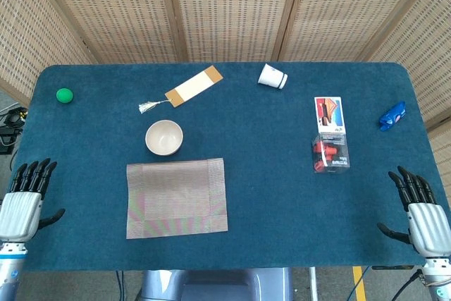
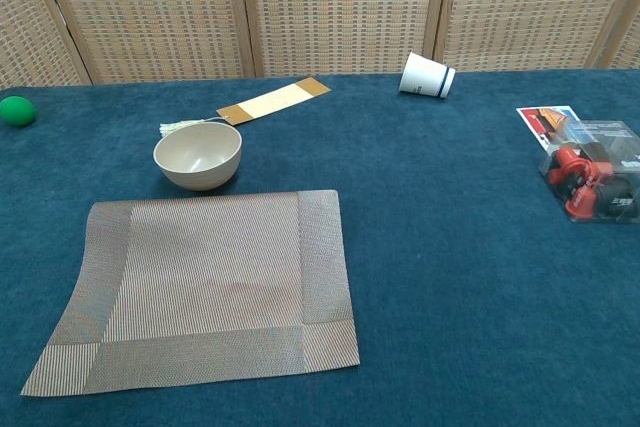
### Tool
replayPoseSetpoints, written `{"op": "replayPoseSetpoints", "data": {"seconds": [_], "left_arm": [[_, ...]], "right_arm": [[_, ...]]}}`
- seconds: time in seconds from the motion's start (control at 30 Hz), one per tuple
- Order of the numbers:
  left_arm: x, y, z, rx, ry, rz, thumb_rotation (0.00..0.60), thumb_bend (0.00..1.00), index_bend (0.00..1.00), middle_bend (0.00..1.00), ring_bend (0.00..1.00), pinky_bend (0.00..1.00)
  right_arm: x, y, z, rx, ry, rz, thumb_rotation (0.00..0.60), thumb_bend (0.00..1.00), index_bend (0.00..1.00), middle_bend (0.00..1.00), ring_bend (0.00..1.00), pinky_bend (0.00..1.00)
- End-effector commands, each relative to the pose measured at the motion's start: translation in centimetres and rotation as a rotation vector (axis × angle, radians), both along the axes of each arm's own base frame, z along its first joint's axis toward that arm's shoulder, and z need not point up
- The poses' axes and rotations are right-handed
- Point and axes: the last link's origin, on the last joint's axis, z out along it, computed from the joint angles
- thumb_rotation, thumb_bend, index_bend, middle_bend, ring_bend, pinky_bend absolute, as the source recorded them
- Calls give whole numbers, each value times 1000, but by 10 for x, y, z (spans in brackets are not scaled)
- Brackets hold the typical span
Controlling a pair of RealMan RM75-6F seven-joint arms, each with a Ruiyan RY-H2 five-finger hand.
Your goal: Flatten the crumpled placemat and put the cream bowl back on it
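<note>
The woven grey-brown placemat (image 1: 176, 198) (image 2: 205, 290) lies flat on the blue table near the front, left of centre. The cream bowl (image 1: 164, 137) (image 2: 198, 154) stands upright on the cloth just behind the mat's far edge, off the mat. My left hand (image 1: 25, 201) hovers at the table's front left corner, fingers spread, holding nothing. At the front right corner my right hand (image 1: 421, 210) is also spread and empty. Both hands are far from the mat and bowl, and neither shows in the chest view.
A green ball (image 1: 65, 95) sits far left. A bookmark with a tassel (image 1: 189, 87) lies behind the bowl. A tipped paper cup (image 1: 272, 76) is at the back. A card (image 1: 329, 113), a clear box of red parts (image 1: 330, 153) and a blue wrapper (image 1: 392, 115) lie right.
</note>
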Motion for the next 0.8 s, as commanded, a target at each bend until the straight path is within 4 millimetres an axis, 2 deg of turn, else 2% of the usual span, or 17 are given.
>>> {"op": "replayPoseSetpoints", "data": {"seconds": [0.03, 0.07, 0.2, 0.3, 0.4, 0.57, 0.8], "left_arm": [[24, 37, -10, -3, -20, -34, 600, 132, 96, 0, 0, 0], [32, 50, -15, -4, -26, -36, 600, 155, 123, 0, 0, 0], [53, 84, -30, -17, -21, -43, 600, 193, 214, 0, 0, 0], [72, 122, -49, -19, 41, -70, 600, 230, 264, 0, 0, 0], [81, 145, -68, -54, 65, -49, 600, 243, 306, 0, 0, 0], [95, 165, -93, -111, 105, -33, 600, 248, 372, 0, 0, 0], [114, 178, -121, -141, 126, -45, 600, 252, 436, 0, 0, 0]], "right_arm": [[-1, -2, 0, 3, -4, -7, 600, 69, 0, 0, 0, 0], [-3, -3, 1, 4, -6, -13, 600, 69, 0, 0, 0, 0], [-6, -6, 4, -1, -13, -30, 600, 67, 0, 0, 0, 0], [-11, -9, 9, -16, -31, -53, 600, 68, 1, 0, 0, 0], [-14, -12, 14, -28, -45, -70, 600, 67, 4, 0, 0, 0], [-20, -16, 19, -42, -58, -95, 600, 67, 5, 0, 0, 0], [-28, -20, 23, -53, -72, -128, 600, 66, 6, 0, 0, 0]]}}
